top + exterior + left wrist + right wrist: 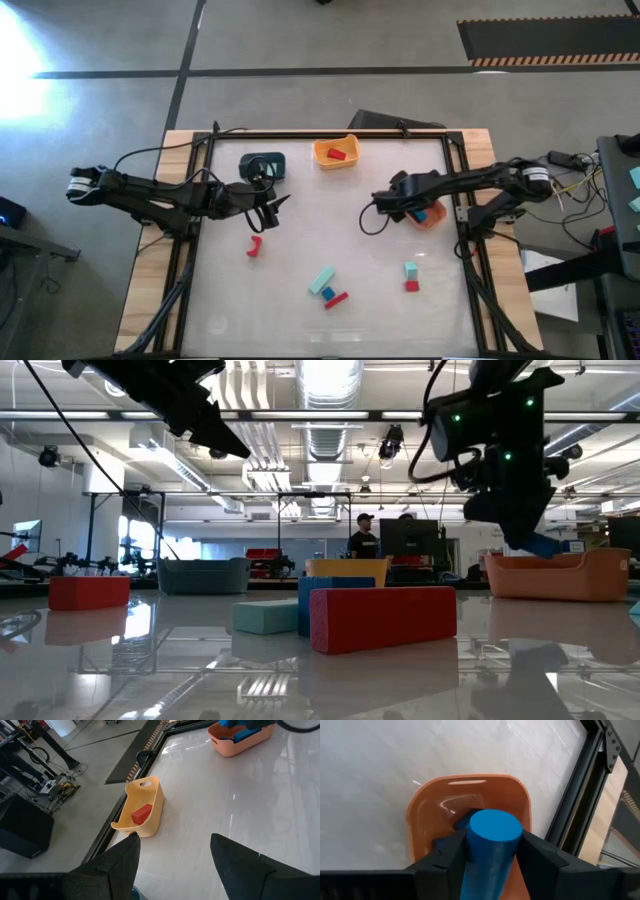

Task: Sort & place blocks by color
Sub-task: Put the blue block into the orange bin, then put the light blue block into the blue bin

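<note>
My right gripper hangs over the orange bin at the table's right side, shut on a blue cylinder block. Another blue block lies in that bin. My left gripper stands open and holds nothing, above the table's left part near the dark teal bin. A red block lies in the yellow-orange bin at the far edge. On the table lie a red arch, a mint bar, a blue block, a red bar, a mint cube and a red cube. My right gripper pinches the blue cylinder between its two fingers, which lie on opposite sides of its round wall. The fingers slant down from above. The cylinder is lifted clear, tilted, and its lower end sticks out below the fingers, over the orange bin.
A black frame borders the white tabletop. The table's middle, between the two arms, is bare white surface. Beyond the far edge a person stands in the room behind a monitor.
</note>
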Robot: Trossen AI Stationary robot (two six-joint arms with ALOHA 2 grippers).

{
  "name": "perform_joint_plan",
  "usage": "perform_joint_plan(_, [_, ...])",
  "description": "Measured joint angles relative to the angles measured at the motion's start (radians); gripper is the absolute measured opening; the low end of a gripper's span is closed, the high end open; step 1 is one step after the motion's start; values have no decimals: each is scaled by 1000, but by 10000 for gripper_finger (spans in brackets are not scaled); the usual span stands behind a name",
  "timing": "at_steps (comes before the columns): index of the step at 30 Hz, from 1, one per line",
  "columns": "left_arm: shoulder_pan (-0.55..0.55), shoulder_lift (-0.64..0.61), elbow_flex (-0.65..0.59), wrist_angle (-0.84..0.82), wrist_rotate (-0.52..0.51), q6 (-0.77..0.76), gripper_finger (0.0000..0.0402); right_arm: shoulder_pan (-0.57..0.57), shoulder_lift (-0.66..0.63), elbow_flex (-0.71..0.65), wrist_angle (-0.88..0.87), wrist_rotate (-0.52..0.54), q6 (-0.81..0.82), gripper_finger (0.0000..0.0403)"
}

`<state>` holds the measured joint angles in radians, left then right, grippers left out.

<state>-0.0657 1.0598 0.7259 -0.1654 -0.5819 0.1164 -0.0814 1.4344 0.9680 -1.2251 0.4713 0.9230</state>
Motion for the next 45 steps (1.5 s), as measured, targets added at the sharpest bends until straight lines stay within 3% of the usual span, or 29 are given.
perform_joint_plan(8, [0, 0, 0, 0, 0, -5, 226, 0, 13, 4, -3, 0, -6, 193])
perform_joint_plan(21, [-40, 0, 0, 16, 8, -131, 226, 103, -66, 116, 33, 1, -62, 187])
perform_joint_plan(28, [-136, 0, 0, 17, 13, -243, 226, 245, -107, 90, 302, -19, -340, 178])
perform_joint_plan(32, [-189, 0, 0, 23, 12, -300, 226, 294, -103, 84, 457, -115, -527, 171])
perform_joint_plan(39, [-227, 0, 0, 27, 12, -374, 226, 299, -72, 83, 714, -342, -808, 161])
perform_joint_plan(45, [-227, 0, 0, 28, 11, -399, 226, 299, -28, 83, 861, -341, -1009, 169])
